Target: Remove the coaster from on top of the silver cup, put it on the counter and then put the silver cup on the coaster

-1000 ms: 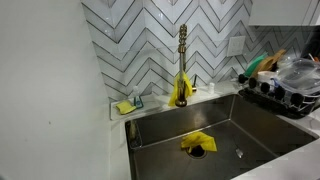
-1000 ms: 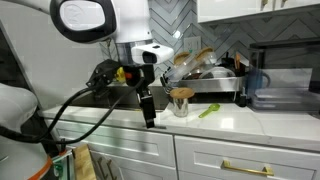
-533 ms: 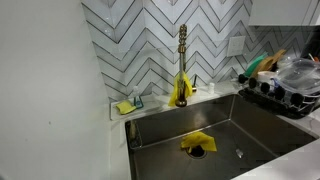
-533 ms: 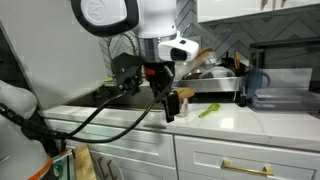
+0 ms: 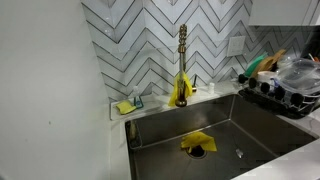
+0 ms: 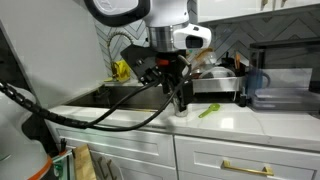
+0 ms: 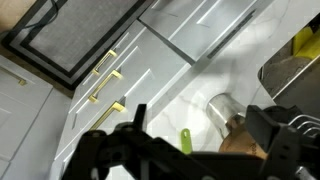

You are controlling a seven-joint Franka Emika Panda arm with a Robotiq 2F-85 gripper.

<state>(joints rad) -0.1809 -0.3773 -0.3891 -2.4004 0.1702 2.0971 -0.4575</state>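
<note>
Gripper [image 6: 184, 100]: jaws spread, empty, hovering frame-centre to line up over my target.
Silver cup [image 7: 222, 106]: right of centre, below me.
Coaster [image 7: 240, 146]: capping it, so it goes first.

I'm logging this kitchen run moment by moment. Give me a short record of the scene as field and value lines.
gripper: low over the cup, jaws look open, nothing held
silver cup: upright on the white counter, beside the sink
coaster: brown, seemingly on top of the cup; not yet lifted
green item: lying on the counter near the cup
sink: yellow cloth at the drain
dish rack: loaded, behind the cup
</note>
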